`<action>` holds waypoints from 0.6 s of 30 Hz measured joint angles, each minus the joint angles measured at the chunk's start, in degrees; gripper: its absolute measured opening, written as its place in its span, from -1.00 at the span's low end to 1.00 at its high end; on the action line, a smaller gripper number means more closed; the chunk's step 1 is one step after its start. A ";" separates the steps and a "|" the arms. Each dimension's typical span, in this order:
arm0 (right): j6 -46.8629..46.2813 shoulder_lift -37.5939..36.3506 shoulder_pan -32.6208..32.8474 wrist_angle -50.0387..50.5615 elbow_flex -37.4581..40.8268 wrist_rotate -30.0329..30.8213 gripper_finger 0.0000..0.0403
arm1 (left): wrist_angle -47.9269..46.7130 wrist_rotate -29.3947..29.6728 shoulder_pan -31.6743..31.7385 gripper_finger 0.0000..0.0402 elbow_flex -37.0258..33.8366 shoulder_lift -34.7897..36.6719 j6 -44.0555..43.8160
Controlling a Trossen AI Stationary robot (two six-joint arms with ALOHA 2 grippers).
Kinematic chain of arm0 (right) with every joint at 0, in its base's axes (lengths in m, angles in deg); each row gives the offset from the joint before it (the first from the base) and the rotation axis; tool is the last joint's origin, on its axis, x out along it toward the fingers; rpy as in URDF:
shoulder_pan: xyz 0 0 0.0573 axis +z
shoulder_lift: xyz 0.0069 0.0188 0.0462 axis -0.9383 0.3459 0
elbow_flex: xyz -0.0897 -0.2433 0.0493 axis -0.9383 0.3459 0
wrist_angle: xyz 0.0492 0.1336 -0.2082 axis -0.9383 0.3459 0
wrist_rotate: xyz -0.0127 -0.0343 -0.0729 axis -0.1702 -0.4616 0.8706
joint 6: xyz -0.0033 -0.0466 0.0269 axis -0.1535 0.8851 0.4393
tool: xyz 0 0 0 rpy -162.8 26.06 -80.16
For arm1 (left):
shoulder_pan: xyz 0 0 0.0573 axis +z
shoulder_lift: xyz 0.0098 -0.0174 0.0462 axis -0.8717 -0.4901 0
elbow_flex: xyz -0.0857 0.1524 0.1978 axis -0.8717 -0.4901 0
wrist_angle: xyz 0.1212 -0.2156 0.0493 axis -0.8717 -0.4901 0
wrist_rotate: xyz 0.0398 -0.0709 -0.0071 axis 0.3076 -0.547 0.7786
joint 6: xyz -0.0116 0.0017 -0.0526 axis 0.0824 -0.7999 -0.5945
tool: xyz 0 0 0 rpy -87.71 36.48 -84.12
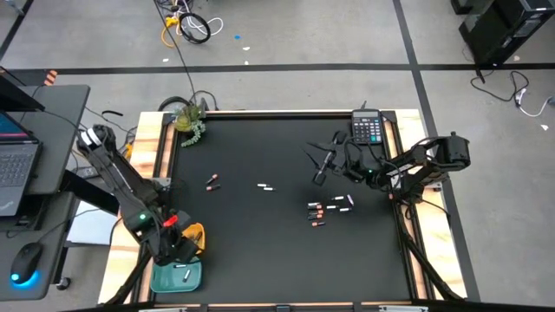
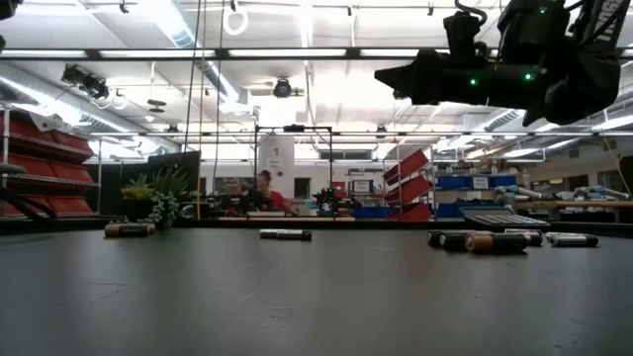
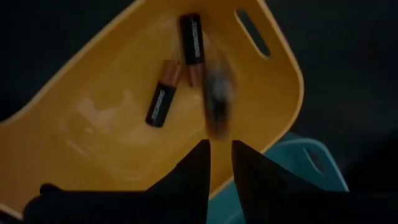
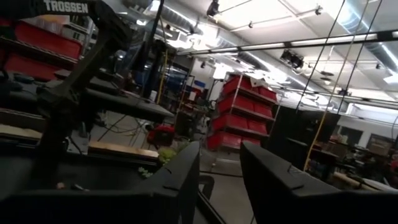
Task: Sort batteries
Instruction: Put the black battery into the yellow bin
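My left gripper (image 3: pixel 221 155) hangs open over the yellow tray (image 3: pixel 93 143) at the table's near left corner, pointing steeply down. Two dark batteries with copper ends (image 3: pixel 163 93) lie in that tray. A third (image 3: pixel 217 102) shows blurred just beyond my fingertips, inside the tray. The teal tray (image 1: pixel 165 279) beside it holds two batteries. Loose batteries lie on the black mat: two dark ones (image 1: pixel 212 181), two white ones (image 1: pixel 266 186) and a cluster (image 1: pixel 329 208). My right gripper (image 4: pixel 221 180) is open and raised above the mat's far right, holding nothing.
A calculator (image 1: pixel 367 128) lies at the mat's far right corner and a small plant (image 1: pixel 189 117) at the far left corner. Wooden rails (image 1: pixel 154 147) border the mat. The mat's middle (image 1: pixel 277 251) lies bare between the trays and the battery cluster.
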 joint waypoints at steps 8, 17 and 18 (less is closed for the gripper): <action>-0.40 0.01 1.37 2.78 0.00 -1.38 -0.38 | -1.65 0.73 0.02 -0.56 0.11 -0.50 -3.02; -1.43 -0.02 0.75 8.35 0.02 -1.44 -0.39 | -1.51 9.52 5.40 -0.54 3.46 -0.50 4.21; -2.63 -0.02 0.33 10.32 0.02 -1.34 -0.40 | -1.49 11.40 6.66 -0.54 3.68 -0.50 6.29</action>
